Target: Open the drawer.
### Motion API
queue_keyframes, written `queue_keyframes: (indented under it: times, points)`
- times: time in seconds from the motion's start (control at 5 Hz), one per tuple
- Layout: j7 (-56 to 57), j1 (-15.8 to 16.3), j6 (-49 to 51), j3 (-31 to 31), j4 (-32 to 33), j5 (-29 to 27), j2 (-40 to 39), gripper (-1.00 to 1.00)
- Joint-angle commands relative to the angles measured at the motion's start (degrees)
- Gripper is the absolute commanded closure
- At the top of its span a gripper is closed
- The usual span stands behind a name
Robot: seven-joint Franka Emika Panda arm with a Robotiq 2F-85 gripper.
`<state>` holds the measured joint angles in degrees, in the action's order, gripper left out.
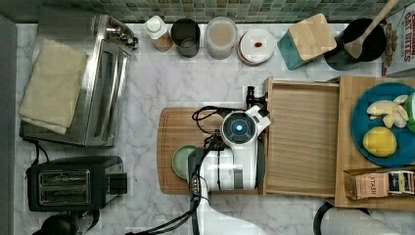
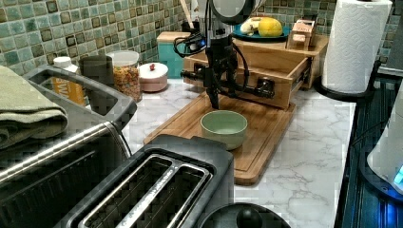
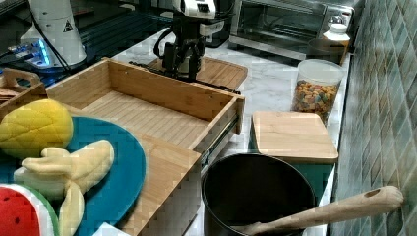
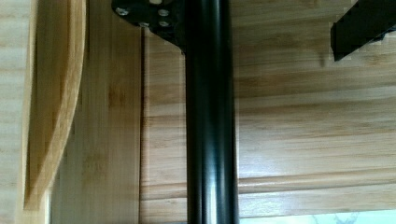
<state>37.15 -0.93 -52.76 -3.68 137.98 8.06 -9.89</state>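
The bamboo drawer [image 1: 302, 139] [image 3: 142, 115] stands pulled far out of its wooden case [image 1: 345, 147], its shallow tray bare. Its black bar handle [image 2: 237, 86] [image 4: 210, 130] runs along the front, over the edge of the cutting board. My gripper [image 2: 215, 97] [image 3: 184, 61] hangs straight down at that handle, about midway along it. In the wrist view one black fingertip [image 4: 362, 28] stands well apart from the bar, so the gripper is open around the handle. In the top view my wrist [image 1: 239, 128] covers the fingers.
A green bowl [image 1: 182, 160] [image 2: 223, 127] sits on the grooved cutting board [image 1: 178, 128] just beside my arm. A teal plate of fruit [image 1: 384, 125] and a tea box [image 1: 379, 182] rest on the case. Jars [image 1: 221, 36], toaster oven [image 1: 105, 83], toaster [image 1: 73, 183], paper towels [image 2: 356, 45] ring the counter.
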Motion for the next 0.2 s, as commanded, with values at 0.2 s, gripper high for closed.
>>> queue_keyframes:
  times: [0.2]
  points:
    - [-4.2, 5.5, 0.8, 5.2, 0.1, -1.7, 3.7, -1.00]
